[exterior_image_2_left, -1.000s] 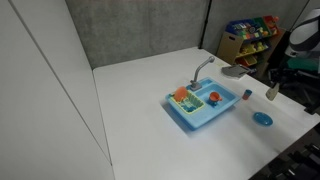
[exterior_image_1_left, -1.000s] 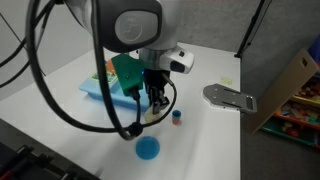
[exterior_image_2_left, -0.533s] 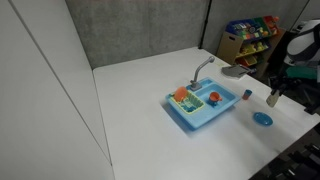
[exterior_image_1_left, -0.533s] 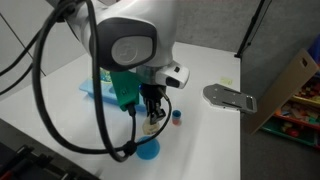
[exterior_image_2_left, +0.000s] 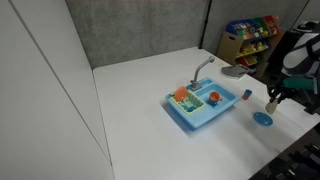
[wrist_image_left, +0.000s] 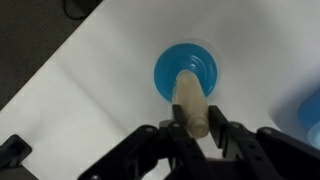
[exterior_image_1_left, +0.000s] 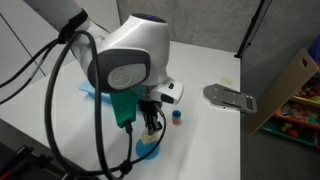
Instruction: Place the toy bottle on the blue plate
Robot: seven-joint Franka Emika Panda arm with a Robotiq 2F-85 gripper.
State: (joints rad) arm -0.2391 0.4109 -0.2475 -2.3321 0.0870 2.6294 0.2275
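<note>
Since a second earlier, the arm [exterior_image_1_left: 120,62] had carried the toy bottle [wrist_image_left: 190,103] over the blue plate [wrist_image_left: 165,68], at the upper centre of the wrist view. Jaws gripped the bottle tightly; lowering and release apparently remained.

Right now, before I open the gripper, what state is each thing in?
gripper: shut on the toy bottle.
toy bottle: gripped, hanging over the blue plate, not yet released.
blue plate: flat on the table, under the bottle.
toy sink: upright on the table.
orange-red cup: resting in the sink.
blue-and-red cylinder: standing upright, apart from the plate.
</note>
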